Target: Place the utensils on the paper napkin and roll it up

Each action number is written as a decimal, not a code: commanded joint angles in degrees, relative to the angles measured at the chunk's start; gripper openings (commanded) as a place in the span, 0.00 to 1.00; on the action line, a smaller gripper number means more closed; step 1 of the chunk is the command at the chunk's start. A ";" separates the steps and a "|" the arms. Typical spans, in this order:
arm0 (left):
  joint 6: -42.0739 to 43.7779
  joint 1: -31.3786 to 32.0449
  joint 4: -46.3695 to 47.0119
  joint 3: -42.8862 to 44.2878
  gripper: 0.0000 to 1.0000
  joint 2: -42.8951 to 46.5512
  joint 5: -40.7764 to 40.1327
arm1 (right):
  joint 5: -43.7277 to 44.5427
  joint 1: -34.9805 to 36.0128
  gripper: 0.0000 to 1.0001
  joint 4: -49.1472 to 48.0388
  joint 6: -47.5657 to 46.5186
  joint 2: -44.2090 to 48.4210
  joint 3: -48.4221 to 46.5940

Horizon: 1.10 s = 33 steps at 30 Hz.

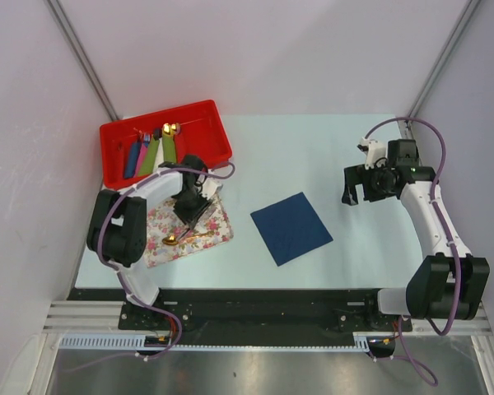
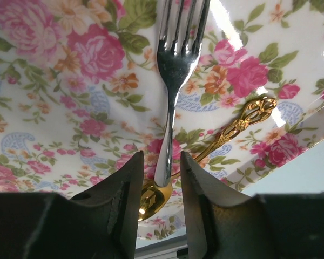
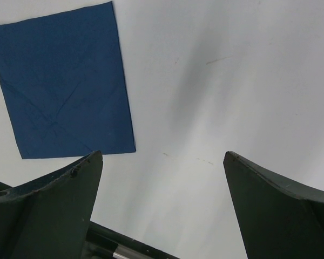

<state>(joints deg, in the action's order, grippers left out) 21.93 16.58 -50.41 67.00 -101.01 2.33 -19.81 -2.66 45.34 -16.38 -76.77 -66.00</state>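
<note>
The silvery fork and the gold spoon lie crossed on the pink-flowered tray. My left gripper is low over the tray. Its jaws stand a little apart on either side of the end of the fork's handle, with a small gap on each side. From above, the left gripper covers the fork, and the spoon shows below it. The navy napkin lies flat and bare at the table's middle. My right gripper hangs wide open and empty to the right of the napkin.
A red bin at the back left holds several coloured rolls with gold tips. The flowered tray sits just in front of it. Bare pale table lies below the right gripper.
</note>
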 commanded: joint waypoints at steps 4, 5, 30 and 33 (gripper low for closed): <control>-1.01 1.70 0.40 2.87 0.38 -2.08 2.07 | 0.30 -1.12 1.00 -0.61 -0.32 2.77 1.22; -1.19 1.79 0.58 2.96 0.38 -2.34 2.07 | 0.21 -1.21 1.00 -0.61 -0.32 2.77 1.31; -17.58 3.54 1.89 15.60 0.00 2.74 5.42 | -0.14 -2.71 1.00 -0.26 0.30 3.30 1.13; -28.03 7.23 1.81 20.86 0.00 2.67 -1.70 | 0.21 -2.79 1.00 -0.25 0.21 3.03 0.61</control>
<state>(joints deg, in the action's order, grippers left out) 9.32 19.59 -49.41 79.72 -103.04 4.95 -19.88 -5.15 45.54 -16.32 -74.70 -63.86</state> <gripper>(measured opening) 0.020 0.995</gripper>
